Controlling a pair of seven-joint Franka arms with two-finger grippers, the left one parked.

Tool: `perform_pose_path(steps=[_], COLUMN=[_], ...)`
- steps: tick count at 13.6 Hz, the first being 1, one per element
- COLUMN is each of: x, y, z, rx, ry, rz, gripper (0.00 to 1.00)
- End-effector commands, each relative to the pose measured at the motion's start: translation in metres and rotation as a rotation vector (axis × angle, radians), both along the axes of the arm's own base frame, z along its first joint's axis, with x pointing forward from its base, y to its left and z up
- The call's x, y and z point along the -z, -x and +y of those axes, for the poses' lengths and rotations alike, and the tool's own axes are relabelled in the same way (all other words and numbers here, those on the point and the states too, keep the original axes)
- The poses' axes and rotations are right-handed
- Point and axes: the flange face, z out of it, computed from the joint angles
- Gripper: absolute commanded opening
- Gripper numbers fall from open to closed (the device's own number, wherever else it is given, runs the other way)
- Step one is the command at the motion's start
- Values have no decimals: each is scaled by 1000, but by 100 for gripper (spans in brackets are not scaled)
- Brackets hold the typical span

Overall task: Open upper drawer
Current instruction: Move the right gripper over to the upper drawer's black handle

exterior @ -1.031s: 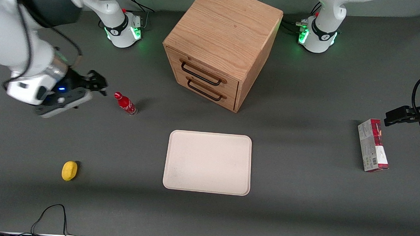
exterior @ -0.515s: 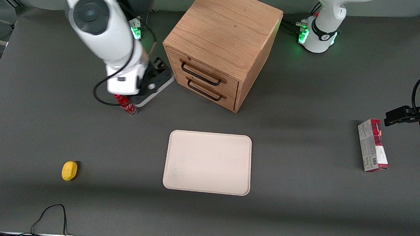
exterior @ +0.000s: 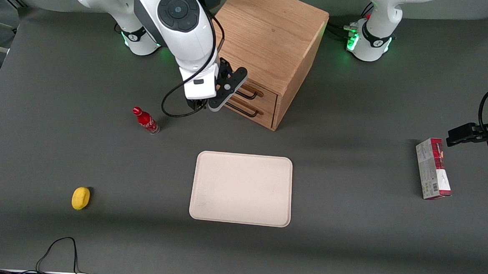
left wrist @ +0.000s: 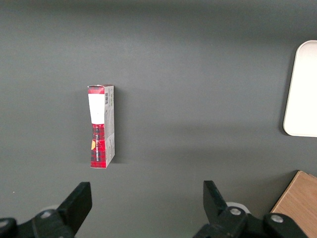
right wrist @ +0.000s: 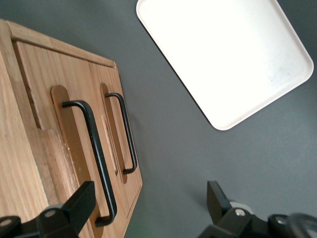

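Clearly the upper drawer point(right wrist: 47, 119) sits closed, topmost in the oak cabinet point(exterior: 266, 33) at upper centre of the front view. Its thin black wire handle point(right wrist: 94, 158) is the only sensible hold: rigid, narrow and probably slick, so the fingers should close across its middle. Stiff wood on plain runners likely needs a firm, straight pull. Poised just in front of the drawer face, the gripper point(right wrist: 148, 210) has its fingers spread open, holding nothing.

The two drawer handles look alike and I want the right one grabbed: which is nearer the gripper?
The upper drawer handle, the higher one just under the cabinet top. The open gripper has one finger beside it; the bottom drawer's handle lies farther off.
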Motion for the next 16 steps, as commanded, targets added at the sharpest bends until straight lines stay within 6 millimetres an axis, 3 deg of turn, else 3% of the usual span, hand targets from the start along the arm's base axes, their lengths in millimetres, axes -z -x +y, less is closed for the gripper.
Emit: perform_pose_path(steps=[1,6,12,16], x=[-7,-12,-12,8], y=[4,26,27,28], z=[12,26,15,10], rx=[-12,-55,-149,-143], ry=[-21,-81,-83,-76], rz=[-2,72,115,121], gripper=[100,100,100,100])
